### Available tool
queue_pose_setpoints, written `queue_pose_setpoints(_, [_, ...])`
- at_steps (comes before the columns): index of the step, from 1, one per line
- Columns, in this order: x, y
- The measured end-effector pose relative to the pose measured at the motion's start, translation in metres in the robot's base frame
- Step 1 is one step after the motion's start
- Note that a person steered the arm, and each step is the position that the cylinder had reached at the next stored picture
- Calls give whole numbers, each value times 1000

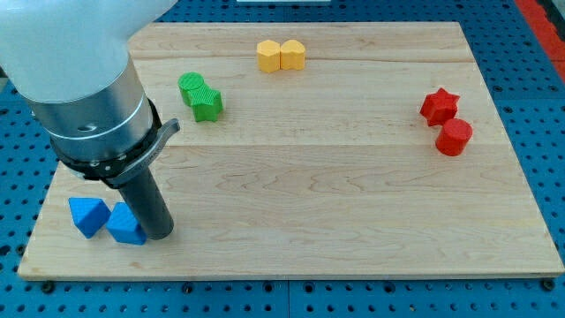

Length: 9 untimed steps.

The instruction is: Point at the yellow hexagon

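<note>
Yellow marks the 2 blocks at the view's top, just right of the middle, where they sit touching side by side. The left one, the yellow hexagon (268,56), shows flat angled faces; the right one, a yellow block (293,55) with a notched top, may be a heart, though this cannot be told for certain. My tip (159,235) is seen at the view's lower left, touching or all but touching the right side of a blue block (126,226), with a second blue block (87,215) just beyond it to the left. No gripper is fitted: the arm ends in a plain rod, and nothing is held.

The hexagon is judged to lie well apart from my tip, up and to the view's right, along a diagonal running across most of the wooden tabletop (353,203). That line passes to the right of the 2 green blocks (200,96), near enough that care is called for. The red star (439,105) and red cylinder (455,137) lie far off at the view's right.
</note>
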State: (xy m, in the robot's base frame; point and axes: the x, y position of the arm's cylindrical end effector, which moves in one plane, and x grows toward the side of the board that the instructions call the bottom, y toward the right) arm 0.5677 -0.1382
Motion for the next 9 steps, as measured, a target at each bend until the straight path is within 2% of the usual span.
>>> queue_pose_setpoints(2, [-67,36])
queue_pose_setpoints(9, [-66,36])
